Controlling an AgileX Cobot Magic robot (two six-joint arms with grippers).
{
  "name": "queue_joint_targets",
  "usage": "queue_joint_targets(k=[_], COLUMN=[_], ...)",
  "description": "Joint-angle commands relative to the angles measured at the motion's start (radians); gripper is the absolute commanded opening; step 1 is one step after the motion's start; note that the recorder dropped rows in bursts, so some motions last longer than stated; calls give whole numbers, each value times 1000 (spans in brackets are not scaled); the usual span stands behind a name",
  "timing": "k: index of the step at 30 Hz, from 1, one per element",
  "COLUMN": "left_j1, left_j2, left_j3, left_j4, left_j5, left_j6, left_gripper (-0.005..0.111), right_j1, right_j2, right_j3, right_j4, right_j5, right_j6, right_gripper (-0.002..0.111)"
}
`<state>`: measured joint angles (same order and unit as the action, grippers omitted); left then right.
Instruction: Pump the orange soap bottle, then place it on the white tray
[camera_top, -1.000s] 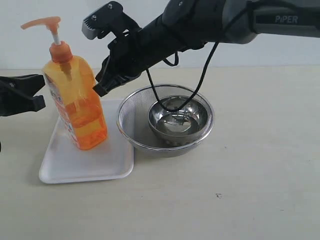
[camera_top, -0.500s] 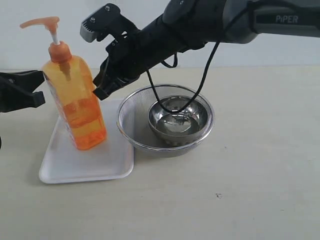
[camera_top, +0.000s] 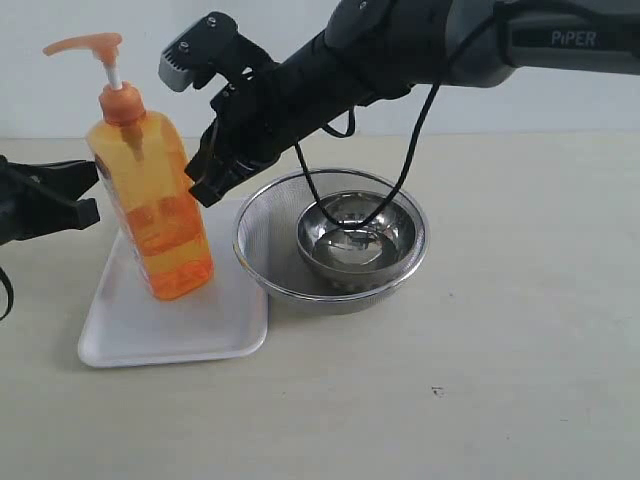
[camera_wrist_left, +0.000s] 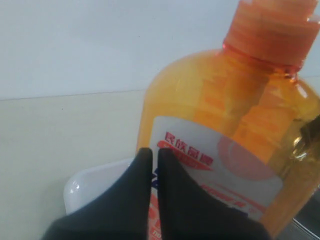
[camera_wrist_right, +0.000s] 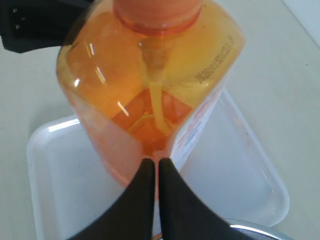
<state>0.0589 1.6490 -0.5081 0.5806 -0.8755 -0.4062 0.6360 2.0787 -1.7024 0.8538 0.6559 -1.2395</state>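
Observation:
The orange soap bottle (camera_top: 155, 205) stands on the white tray (camera_top: 215, 325), leaning slightly, its pump head (camera_top: 85, 45) raised. My right gripper (camera_top: 203, 187) is shut and empty, with its tips close beside the bottle's right side. The right wrist view shows those tips (camera_wrist_right: 154, 162) in front of the lower bottle (camera_wrist_right: 150, 75), above the tray (camera_wrist_right: 55, 185). My left gripper (camera_top: 92, 190) is shut with nothing in it and hovers just left of the bottle. Its tips (camera_wrist_left: 150, 152) point at the label (camera_wrist_left: 220, 175), with a tray corner (camera_wrist_left: 87, 182) beside them.
A round steel mesh strainer (camera_top: 262, 240) holding a steel bowl (camera_top: 355, 240) stands right of the tray, touching its edge. A black cable (camera_top: 405, 160) hangs from the right arm over the bowl. Beige tabletop (camera_top: 480, 380) stretches to the right and front.
The left gripper rose, then dropped back and shifted slightly toward the bottle. The right gripper moved only slightly. The bottle stays on the tray.

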Motion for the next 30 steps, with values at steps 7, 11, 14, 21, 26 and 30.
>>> queue_joint_targets(k=[7,11,14,21,26,30], left_j1=[2,2,2,2,2,2], left_j2=[3,3,3,3,3,3], left_j3=[-29,-35,-35,-41,-49,-51], left_j4=[22,22,22,22,24,38], left_j5=[-12,-8,-8,-8,-8,-8], left_j6=[-23,-27,-27,-27,-27,-27], left_gripper=[5,5,5,5,5,5], right_j1=[-8,-8,-8,5,40,47], right_j2=[-4,-4,-4,-4,-4,-4], right_j3=[-7,-7,-7,-7,-7,-7], right_j4=[-20,-15,-9,19,24,24], right_j5=[-113,-102,-100,-64,-64,-68], right_j6=[-7,-7,-7,-53,-82,-83], right_gripper=[0,0,0,0,0,0])
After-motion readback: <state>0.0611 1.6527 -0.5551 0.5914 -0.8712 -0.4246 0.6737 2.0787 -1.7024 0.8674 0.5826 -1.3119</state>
